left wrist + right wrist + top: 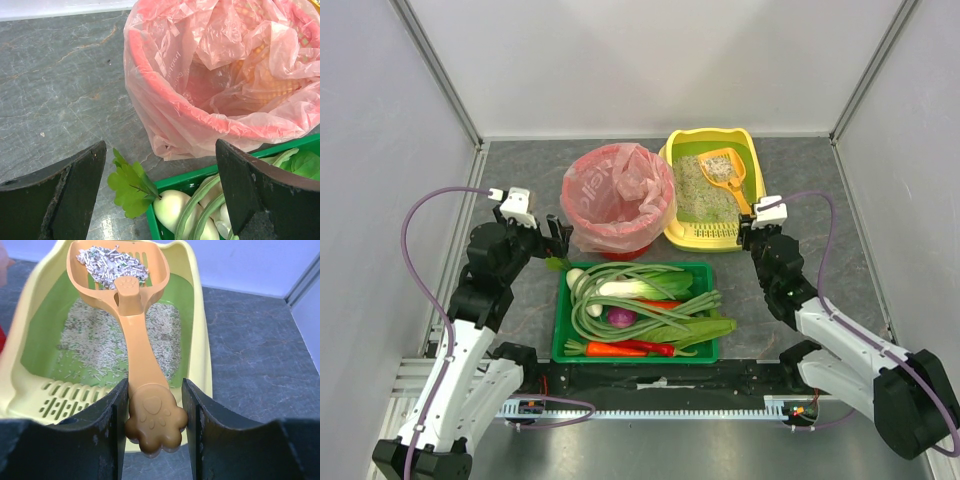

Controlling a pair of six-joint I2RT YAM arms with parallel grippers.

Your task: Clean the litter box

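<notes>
The yellow litter box (pixel 752 150) with green lining and grey-beige litter stands at the back right; it fills the right wrist view (pixel 199 340). An orange scoop (pixel 725 172) is held above it, its bowl loaded with litter and its handle over the near rim. My right gripper (pixel 757 232) is shut on the scoop (pixel 137 340), with the jaws pressed on both sides of its paw-shaped handle end (pixel 152 390). My left gripper (pixel 558 232) is open and empty, hovering (pixel 160 170) over the far-left corner of the vegetable tray, beside the red bin.
A red bin with a pink bag (pixel 618 200) stands left of the litter box and is open at the top (pixel 200 75). A green tray (pixel 560 320) of vegetables sits in the near middle; its corner (pixel 185 177) lies below my left jaws. White walls enclose the table.
</notes>
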